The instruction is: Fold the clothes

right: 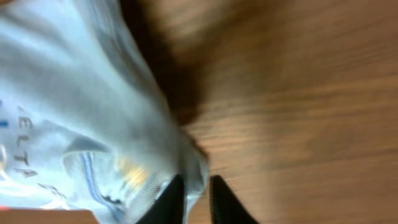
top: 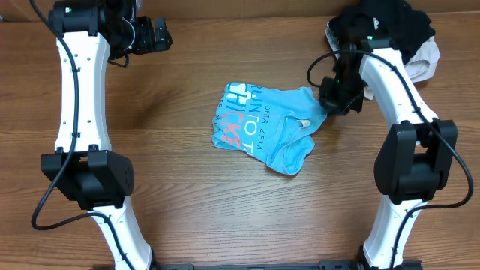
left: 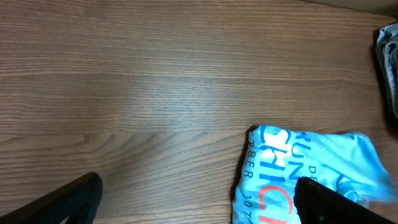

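Blurring the T-shirt (right: 81, 112) and table (right: 298, 93) across the right wrist view. Cropping both fingers (left: 62, 202) of the left gripper (left: 198, 182) at the left wrist view's bottom edge. Hiding part of the black garment (top: 411, 26) behind the right arm (top: 386, 75) overhead.

A robotics lab: two white-and-black arms (top: 79, 90) mounted at a wood-grain table (top: 187, 202).

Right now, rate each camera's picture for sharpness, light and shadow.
Overhead: sharp and evenly lit, the blue shirt crisp, shadows on the table soft. Left wrist: wood grain and shirt print clear, its own dark fingers soft-edged at the bottom. Right wrist: smeared all over, grain streaked, with a heavy dark shadow on the wood beside the shirt.
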Controlling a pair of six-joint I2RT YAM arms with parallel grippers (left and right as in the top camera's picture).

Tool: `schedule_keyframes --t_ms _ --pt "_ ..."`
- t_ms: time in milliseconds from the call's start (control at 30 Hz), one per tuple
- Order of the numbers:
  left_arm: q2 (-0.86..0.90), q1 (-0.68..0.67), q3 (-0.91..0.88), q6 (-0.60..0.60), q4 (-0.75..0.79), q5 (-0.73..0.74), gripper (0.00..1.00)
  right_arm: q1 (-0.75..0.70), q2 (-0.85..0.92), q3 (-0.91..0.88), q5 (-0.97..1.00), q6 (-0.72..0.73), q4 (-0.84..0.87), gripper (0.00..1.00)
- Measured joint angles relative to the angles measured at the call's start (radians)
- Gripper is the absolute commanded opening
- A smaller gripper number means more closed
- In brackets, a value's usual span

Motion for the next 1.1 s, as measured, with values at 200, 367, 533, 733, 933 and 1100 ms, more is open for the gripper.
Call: schedule_keyframes --t_ms 200,367,533,733,933,1100 --pt "0.0 0.0 0.0 0.004 0.0 0.0 1.0 0.0 0.0 -0.006 -0.085 -0.03 -0.024 0.99" --pt "0.0 0.0 0.0 0.005 0.0 0.0 1.0 0.017 0.0 -0.014 -0.127 -0.05 -0.017 1.0" --pt "0.0 0.0 0.0 0.014 0.0 0.0 1.0 0.07 0.0 -0.099 -0.137 -0.027 0.091 1.0" --pt "0.0 0.0 0.0 0.027 -0.005 0.0 1.0 0.128 0.0 -0.247 -0.134 0.081 0.252 1.0" --pt "0.0 0.0 0.0 0.03 -0.007 0.0 1.0 0.151 -0.03 -0.336 -0.121 0.167 0.38 0.89" --pt "0.0 0.0 0.0 0.03 -0.008 0.0 1.0 0.185 -0.053 -0.383 -0.133 0.241 0.509 0.58"
